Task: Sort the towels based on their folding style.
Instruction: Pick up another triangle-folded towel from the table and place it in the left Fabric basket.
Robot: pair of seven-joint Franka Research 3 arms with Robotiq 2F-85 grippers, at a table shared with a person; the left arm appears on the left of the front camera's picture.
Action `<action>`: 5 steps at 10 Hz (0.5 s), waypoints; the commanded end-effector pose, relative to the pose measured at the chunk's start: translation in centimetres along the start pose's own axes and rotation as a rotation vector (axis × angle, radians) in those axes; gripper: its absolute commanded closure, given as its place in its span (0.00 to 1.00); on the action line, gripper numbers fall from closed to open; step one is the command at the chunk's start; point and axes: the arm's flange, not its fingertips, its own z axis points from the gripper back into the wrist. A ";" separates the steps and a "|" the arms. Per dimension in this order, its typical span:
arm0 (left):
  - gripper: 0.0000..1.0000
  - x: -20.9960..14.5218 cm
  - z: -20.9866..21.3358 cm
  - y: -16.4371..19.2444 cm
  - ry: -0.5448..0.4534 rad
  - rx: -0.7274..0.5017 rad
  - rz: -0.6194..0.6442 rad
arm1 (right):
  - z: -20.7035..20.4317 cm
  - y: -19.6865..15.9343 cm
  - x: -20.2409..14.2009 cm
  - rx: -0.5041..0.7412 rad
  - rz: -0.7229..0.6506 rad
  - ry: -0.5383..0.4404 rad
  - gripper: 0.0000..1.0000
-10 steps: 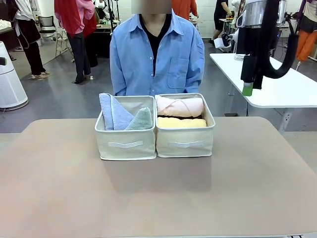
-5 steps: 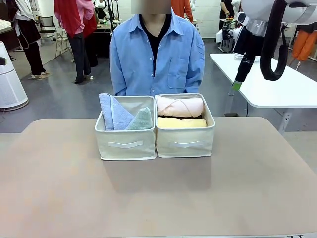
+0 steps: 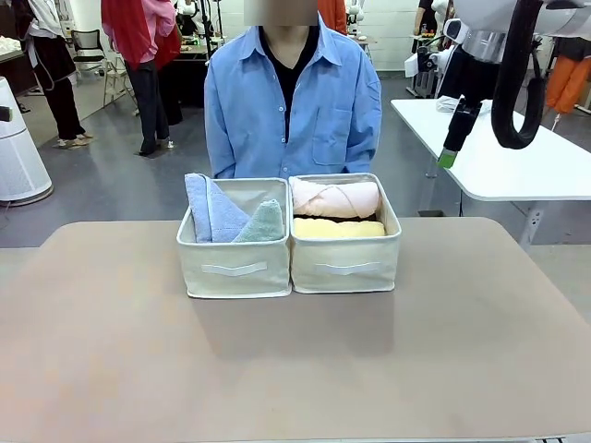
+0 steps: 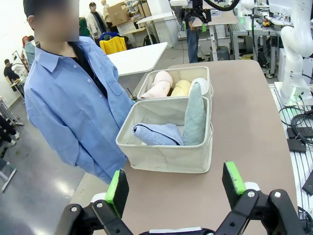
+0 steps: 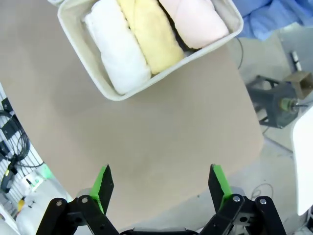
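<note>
While both grippers hang empty with their green-padded fingers spread wide, the towels lie sorted in two beige fabric boxes that stand touching side by side near the far edge of the surface (image 3: 111,351), just in front of a person in a blue shirt (image 3: 292,101). On the left, the left box (image 3: 235,263) holds the two triangle folds: the blue towel (image 3: 211,210) leans in its left part, and the pale green towel (image 3: 264,223) stands upright just beside it, against the wall shared with the other box. To the right, the right box (image 3: 345,261) holds the rolls lying parallel: the pink towel (image 3: 336,197) is nearest the far wall and the yellow towel (image 3: 338,227) lies on its near side; a dark strip shows between these two, too hidden to identify. From the right wrist view the white towel (image 5: 117,46) lies beside the yellow one, against the near wall of the box. In the left wrist view the left gripper (image 4: 175,188) hovers above the surface's left part, looking across both boxes. At the upper right of the front view the right gripper (image 3: 452,148) is raised high, well apart from the boxes, and in its own wrist view its fingers (image 5: 103,186) frame bare surface near the right edge.
</note>
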 end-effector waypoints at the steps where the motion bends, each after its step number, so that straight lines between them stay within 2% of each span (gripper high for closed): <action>1: 0.00 0.1 0.0 -0.1 -0.018 0.004 -0.011 | 0.0 0.0 0.0 0.000 0.001 0.000 0.00; 2: 0.00 0.1 0.0 -0.1 -0.018 0.004 -0.011 | 0.9 -1.6 -2.3 0.064 0.207 -0.094 0.00; 5: 0.00 0.1 0.0 -0.1 -0.018 0.004 -0.011 | 2.4 -8.1 -11.9 0.213 0.179 -0.498 0.00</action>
